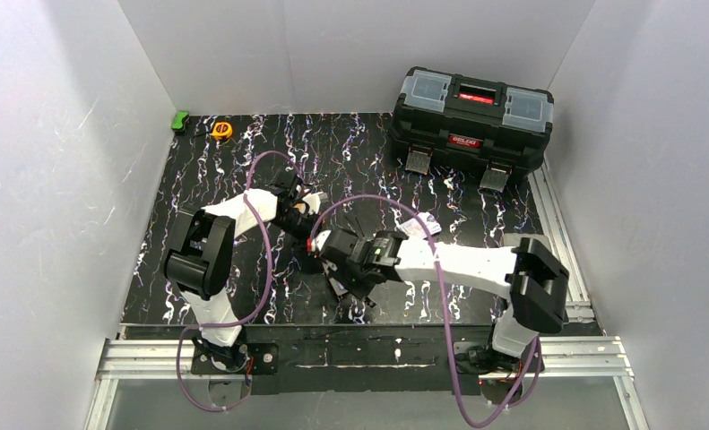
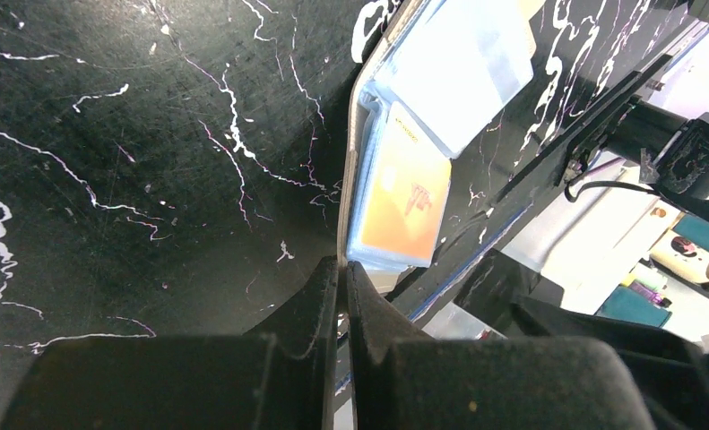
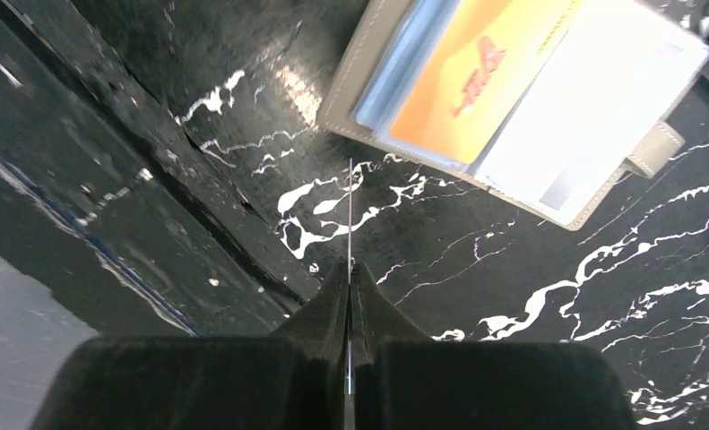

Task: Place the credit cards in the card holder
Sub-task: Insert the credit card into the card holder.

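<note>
Your left gripper (image 2: 342, 269) is pinching the one open card holder (image 2: 462, 63), which is holding one orange card (image 2: 404, 193); your right gripper (image 3: 350, 273) is pinching one thin card (image 3: 350, 206) edge-on near it.

We see two arms bolted by black bases onto the aluminium rail (image 1: 144, 356): the left arm (image 1: 232, 212) and the right arm (image 1: 458, 262) each pair smooth white link shells with chunky black joint housings. A purple cable (image 1: 267, 260) loops up from the rail along the left arm, and a second purple cable (image 1: 442, 296) arcs over the right one. Farthest from the rail, the left gripper (image 2: 342, 269) and the right gripper (image 3: 350, 273) show us matte black, wedge-shaped fingers tapering from blocky black bodies.
</note>
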You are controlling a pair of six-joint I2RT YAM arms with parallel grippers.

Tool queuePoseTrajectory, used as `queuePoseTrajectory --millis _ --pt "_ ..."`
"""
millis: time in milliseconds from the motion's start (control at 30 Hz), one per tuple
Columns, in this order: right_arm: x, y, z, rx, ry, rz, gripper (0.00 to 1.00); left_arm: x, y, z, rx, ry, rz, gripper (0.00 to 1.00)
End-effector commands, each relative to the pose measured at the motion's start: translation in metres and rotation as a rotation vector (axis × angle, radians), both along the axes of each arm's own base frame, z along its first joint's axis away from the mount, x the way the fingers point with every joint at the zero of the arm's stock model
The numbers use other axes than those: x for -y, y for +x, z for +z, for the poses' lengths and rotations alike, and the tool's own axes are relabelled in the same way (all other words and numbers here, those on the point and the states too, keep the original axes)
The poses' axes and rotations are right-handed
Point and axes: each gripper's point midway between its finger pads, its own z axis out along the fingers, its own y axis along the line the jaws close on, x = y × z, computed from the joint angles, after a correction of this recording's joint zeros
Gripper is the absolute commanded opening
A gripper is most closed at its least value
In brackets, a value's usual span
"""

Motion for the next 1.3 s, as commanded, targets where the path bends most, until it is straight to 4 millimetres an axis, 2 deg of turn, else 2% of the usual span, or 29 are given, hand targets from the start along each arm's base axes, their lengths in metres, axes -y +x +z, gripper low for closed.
queuePoseTrajectory --millis 0,167,300,500,800,1267 --pt "0.011 -0.007 -0.007 0.085 -0.140 0.108 0.01 0.001 0.000 0.014 0.041 -0.007 0.002 0.00" --pt "0.012 -0.011 -0.015 0.129 -0.207 0.144 0.01 0.003 0.000 0.014 0.046 0.000 -0.004 0.00" --pt "0.006 -0.012 -0.016 0.144 -0.200 0.145 0.01 0.003 -0.001 0.015 0.049 0.001 -0.007 0.00" --pt "-0.003 -0.002 -0.020 0.213 -0.211 0.120 0.01 0.004 -0.002 0.015 0.042 0.000 -0.005 0.00" --pt "-0.011 -0.008 -0.023 0.204 -0.193 0.140 0.01 0.005 -0.001 0.015 0.036 -0.005 -0.002 0.00" --pt "-0.016 0.016 -0.014 0.335 -0.191 0.071 0.01 0.005 -0.005 0.014 0.030 -0.011 -0.004 0.00"
